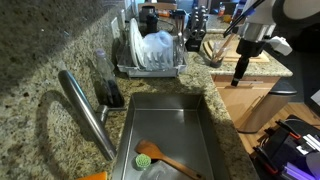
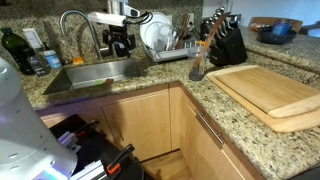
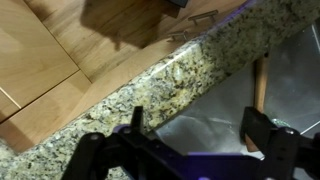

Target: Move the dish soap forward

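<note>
The dish soap [image 2: 37, 63] is a small dark blue bottle with a pale top. It stands on the granite counter at the far left of the sink, beside a tall dark green bottle [image 2: 12, 48]. I cannot make it out in the wrist view. My gripper [image 1: 240, 70] hangs high above the sink's front counter edge, far from the soap. It also shows in an exterior view [image 2: 120, 42]. In the wrist view the gripper [image 3: 195, 125] has its fingers spread with nothing between them. Granite rim and steel sink lie below it.
A green scrub brush and a wooden spatula lie in the steel sink [image 1: 200, 110]. The faucet [image 1: 85, 105] arches over the sink. A dish rack with plates [image 1: 150, 55], a knife block [image 2: 225, 40] and a wooden cutting board [image 2: 275, 90] stand on the counter.
</note>
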Robot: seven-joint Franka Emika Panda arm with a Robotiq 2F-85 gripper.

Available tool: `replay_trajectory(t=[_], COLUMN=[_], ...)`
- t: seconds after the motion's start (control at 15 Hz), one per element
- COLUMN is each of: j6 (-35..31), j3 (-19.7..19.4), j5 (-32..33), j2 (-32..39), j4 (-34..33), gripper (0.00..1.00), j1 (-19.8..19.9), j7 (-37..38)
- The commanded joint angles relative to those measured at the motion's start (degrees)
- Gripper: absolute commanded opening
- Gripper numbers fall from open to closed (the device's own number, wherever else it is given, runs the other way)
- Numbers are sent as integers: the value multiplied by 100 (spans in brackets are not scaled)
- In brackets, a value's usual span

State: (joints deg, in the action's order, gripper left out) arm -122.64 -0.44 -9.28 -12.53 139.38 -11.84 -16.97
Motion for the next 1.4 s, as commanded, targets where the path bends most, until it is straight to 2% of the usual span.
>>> replay_trajectory(t=[0.0, 0.13, 0.2, 0.33, 0.6, 0.73, 0.8, 0.87, 0.93, 1.0, 1.2, 1.33], j6=[10, 11, -207, -522, -1436, -2491, -3066, -3603, -3718, -3401, -3678, -4726], j3=[189, 117, 83, 167, 868, 1378, 1583, 1728, 1818, 1870, 2023, 2173], j5=[-30, -24, 104, -587, -1955, -2229, -2232, -1961, -1664, -1890, -1650, -2120], j2=[31, -24, 52, 427, 1045, 1477, 1670, 1850, 1993, 1624, 1941, 2181], j4=[-14, -13, 17, -28, -153, -332, -467, -581, -605, -366, -537, -593], gripper=[100, 100, 100, 100, 100, 100, 100, 100, 100, 100, 100, 100], j1=[146, 232, 358, 106, -519, -811, -901, -940, -949, -827, -825, -788], j7=[18, -14, 197, 34, -506, -384, -258, 15, 232, 98, 321, 172])
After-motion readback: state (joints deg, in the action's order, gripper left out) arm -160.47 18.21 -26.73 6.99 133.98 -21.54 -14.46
